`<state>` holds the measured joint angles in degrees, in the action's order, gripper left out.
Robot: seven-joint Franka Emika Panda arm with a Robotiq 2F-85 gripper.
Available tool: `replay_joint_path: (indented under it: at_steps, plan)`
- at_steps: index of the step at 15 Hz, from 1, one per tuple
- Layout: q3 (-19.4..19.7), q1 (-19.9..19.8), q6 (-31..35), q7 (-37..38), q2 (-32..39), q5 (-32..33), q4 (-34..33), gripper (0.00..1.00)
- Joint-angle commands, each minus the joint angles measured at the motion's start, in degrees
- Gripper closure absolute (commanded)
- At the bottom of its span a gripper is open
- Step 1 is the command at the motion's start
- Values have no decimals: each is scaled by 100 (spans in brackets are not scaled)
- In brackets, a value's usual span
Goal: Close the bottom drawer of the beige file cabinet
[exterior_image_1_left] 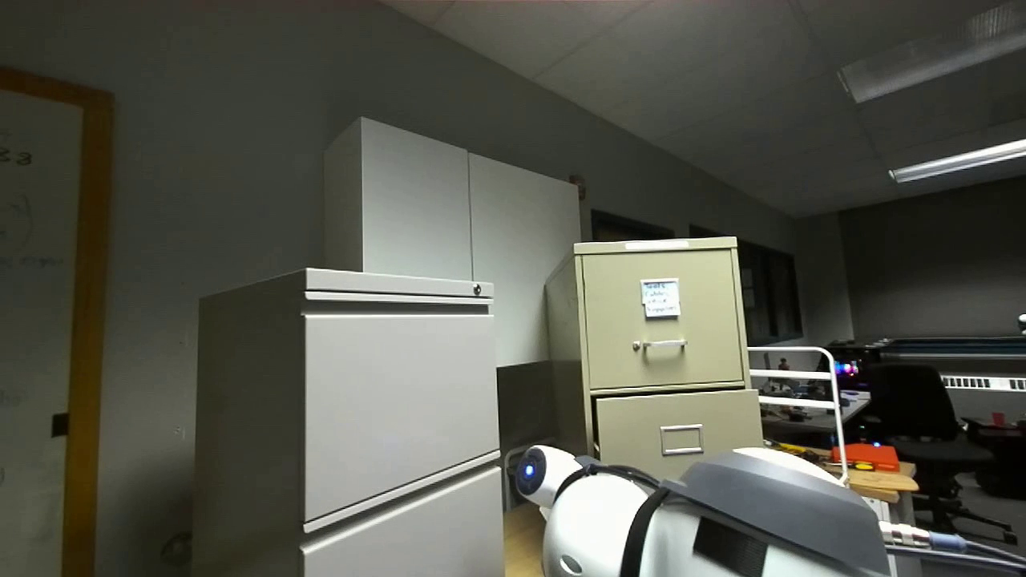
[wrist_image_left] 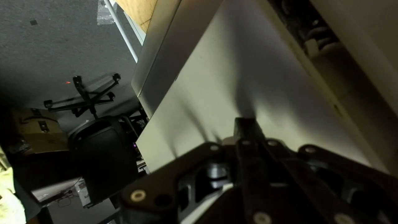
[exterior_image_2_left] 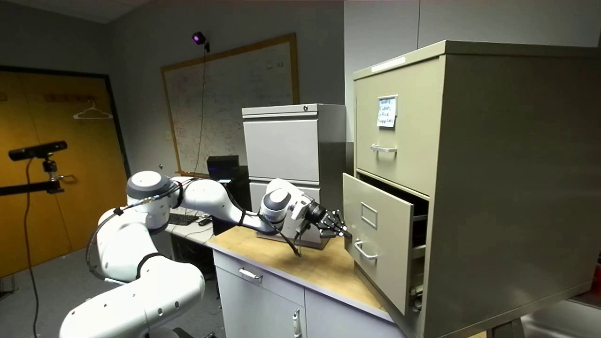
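Bottom drawer [exterior_image_2_left: 382, 237] stands open, indistinct items [wrist_image_left: 321, 32] inside, hand [wrist_image_left: 245, 124] narrow by its front

On the beige file cabinet [exterior_image_2_left: 469, 188], "Cables", "office" and "Supplies" are being read on the top-drawer sheet [exterior_image_2_left: 386, 113], the first word being unclear. On the whiteboard [exterior_image_1_left: 40, 320], largely unreadable handwriting [exterior_image_1_left: 16, 158] is being shown; on a cardboard box [wrist_image_left: 46, 137], a curved mark [wrist_image_left: 37, 117].

You had dim light: in an exterior view, a ceiling light [exterior_image_1_left: 958, 161] glowed white above a dark far wall [exterior_image_1_left: 934, 268]. One side of the beige file cabinet [exterior_image_2_left: 474, 183] lay in deep shade. Your wrist view showed soft shadows streaking the drawer front [wrist_image_left: 220, 84], the gripper [wrist_image_left: 245, 120] murky, a yellowish patch [wrist_image_left: 11, 193] burnt out.
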<state>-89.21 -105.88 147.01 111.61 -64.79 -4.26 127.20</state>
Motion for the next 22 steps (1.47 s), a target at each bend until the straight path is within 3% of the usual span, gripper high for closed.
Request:
replay_joint_path:
  at_steps: [1,6,12,22]
  plan:
    - [6,-354,792,-10,-223,8,-253,100]
    - [83,-191,1492,-430,50,12,8,100]
    - [-64,-380,2418,-716,155,-85,59,100]
    - [-210,-566,2603,-842,52,-133,-65,100]
